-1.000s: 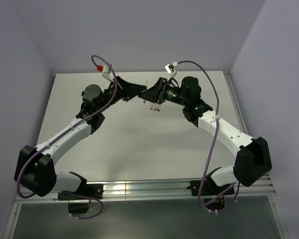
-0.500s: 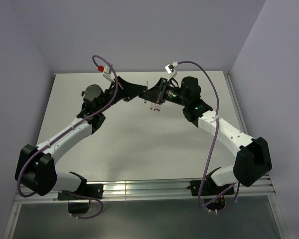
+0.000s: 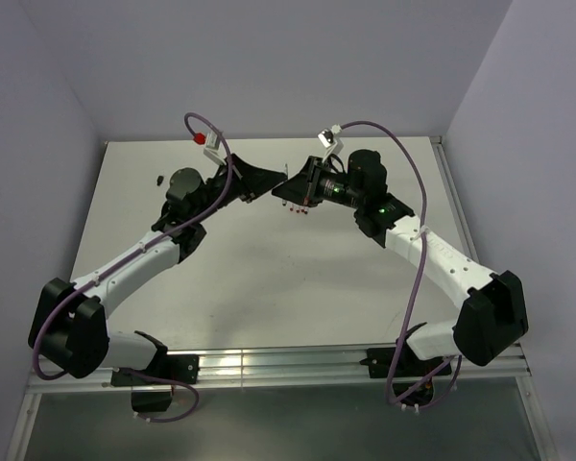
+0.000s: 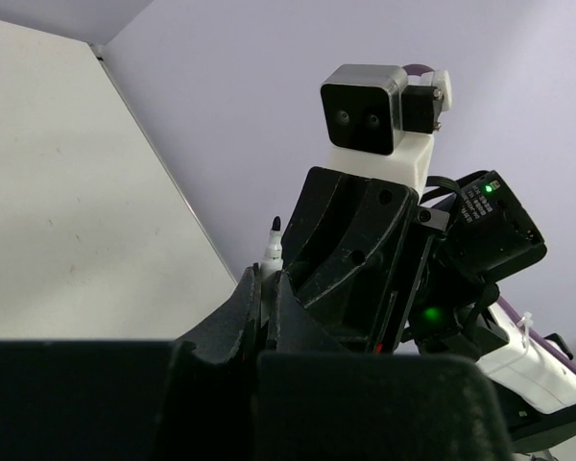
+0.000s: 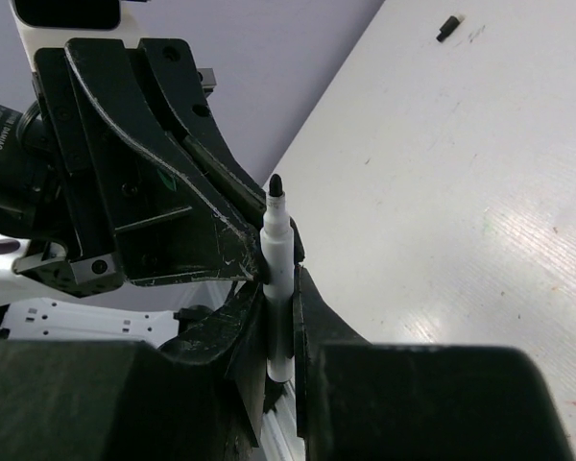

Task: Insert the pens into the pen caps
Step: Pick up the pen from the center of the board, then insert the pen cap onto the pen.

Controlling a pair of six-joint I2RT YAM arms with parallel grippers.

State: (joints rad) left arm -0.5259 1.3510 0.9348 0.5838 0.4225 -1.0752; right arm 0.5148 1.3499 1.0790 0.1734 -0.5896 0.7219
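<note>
The right tool point(image 5: 278, 288) has closed down onto the pen point(image 5: 276, 230), gripping its white barrel.

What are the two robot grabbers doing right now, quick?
Left gripper: closed, pinching the pen.
Right gripper: closed on the same pen.

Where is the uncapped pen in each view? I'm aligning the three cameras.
Top external: the pen, a faint sliver, upper centre.
Left wrist: left of centre, black tip up.
Right wrist: centre, upright.
Shared landmark: the left gripper, right at the pen in all three views.
</note>
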